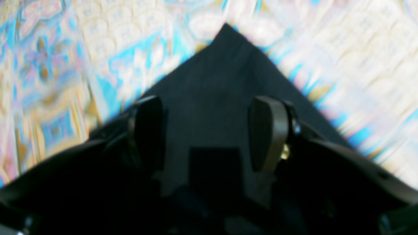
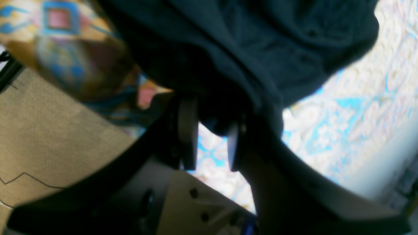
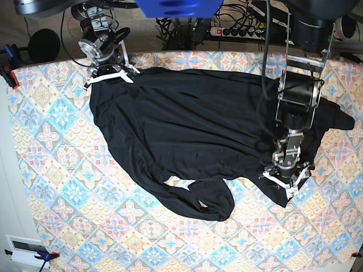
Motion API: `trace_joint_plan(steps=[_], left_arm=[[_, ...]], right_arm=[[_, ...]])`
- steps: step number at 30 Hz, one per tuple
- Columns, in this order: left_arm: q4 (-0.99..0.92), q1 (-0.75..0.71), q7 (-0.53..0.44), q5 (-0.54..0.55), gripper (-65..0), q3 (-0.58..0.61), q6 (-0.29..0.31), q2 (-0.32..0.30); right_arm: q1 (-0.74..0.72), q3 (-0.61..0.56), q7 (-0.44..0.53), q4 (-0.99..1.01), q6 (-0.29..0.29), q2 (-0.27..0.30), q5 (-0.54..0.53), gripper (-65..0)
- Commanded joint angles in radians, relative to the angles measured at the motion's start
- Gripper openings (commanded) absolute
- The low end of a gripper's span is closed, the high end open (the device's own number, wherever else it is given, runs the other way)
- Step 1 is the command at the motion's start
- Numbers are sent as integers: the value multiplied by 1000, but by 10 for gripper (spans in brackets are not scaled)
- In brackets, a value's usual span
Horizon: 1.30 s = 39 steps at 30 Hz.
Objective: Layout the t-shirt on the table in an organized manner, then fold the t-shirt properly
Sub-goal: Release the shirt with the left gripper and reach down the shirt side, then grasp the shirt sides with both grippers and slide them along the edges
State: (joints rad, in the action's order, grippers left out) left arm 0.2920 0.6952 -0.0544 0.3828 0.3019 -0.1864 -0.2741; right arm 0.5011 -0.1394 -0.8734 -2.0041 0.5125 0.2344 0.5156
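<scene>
The black t-shirt [image 3: 193,124] lies spread and wrinkled across the patterned table [image 3: 68,187], with a bunched fold at its near edge. My right gripper [image 3: 108,75] is at the shirt's far-left corner. In the right wrist view, that gripper [image 2: 211,120] has dark fabric of the t-shirt [image 2: 261,42] bunched between its fingertips. My left gripper [image 3: 287,182] hangs over the shirt's near-right part. In the blurred left wrist view, this gripper [image 1: 209,130] is open above a pointed corner of the t-shirt [image 1: 222,81], nothing between its fingers [image 1: 148,130].
A power strip [image 3: 238,31] and cables lie beyond the table's far edge. Clamps [image 3: 8,73] grip the cloth at the left edge. A white box [image 3: 22,246] sits off the near-left corner. Beige floor [image 2: 49,137] shows past the table edge in the right wrist view.
</scene>
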Motion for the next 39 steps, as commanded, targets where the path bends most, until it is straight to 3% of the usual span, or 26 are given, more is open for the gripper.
trace_joint_plan(steps=[1, 5, 7, 9, 13, 14, 19, 23, 29, 32, 39], left_arm=[[6, 17, 28, -14, -259, 0, -9, -14], [9, -30, 60, -14, -269, 0, -8, -15], [11, -39, 97, -14, -311, 0, -3, -15], [13, -56, 124, -14, -390, 0, -2, -15], [43, -73, 126, -12, -628, 0, -2, -17], [57, -88, 127, -12, -650, -2, -2, -21], [273, -176, 238, 29, -650, -34, -2, -106], [477, -274, 353, 178, -650, -143, 0, -176], [737, -412, 486, 373, -650, -353, 55, -250], [813, -452, 520, 385, -650, -442, 74, -253], [815, -441, 528, 361, -622, -453, 66, -256]], right_arm=[[-2, 7, 15, -24, -8, 3, 2, -509], [-2, 63, 46, -24, -7, -27, 2, -509], [-2, 94, 64, -24, -7, -39, 2, -509], [-2, 114, 81, -24, -7, -50, 2, -509], [-23, 131, 93, -24, -7, -59, 2, -509], [-26, 131, 92, -24, -7, -59, 2, -509], [-75, 131, 92, -24, -7, -60, 2, -509], [-114, 133, 85, -22, -7, -60, 2, -509], [-170, 175, 41, -19, -8, -60, 4, -509], [-169, 211, 39, -19, -8, -60, 4, -509], [-175, 225, 50, -19, -7, -60, 2, -506]])
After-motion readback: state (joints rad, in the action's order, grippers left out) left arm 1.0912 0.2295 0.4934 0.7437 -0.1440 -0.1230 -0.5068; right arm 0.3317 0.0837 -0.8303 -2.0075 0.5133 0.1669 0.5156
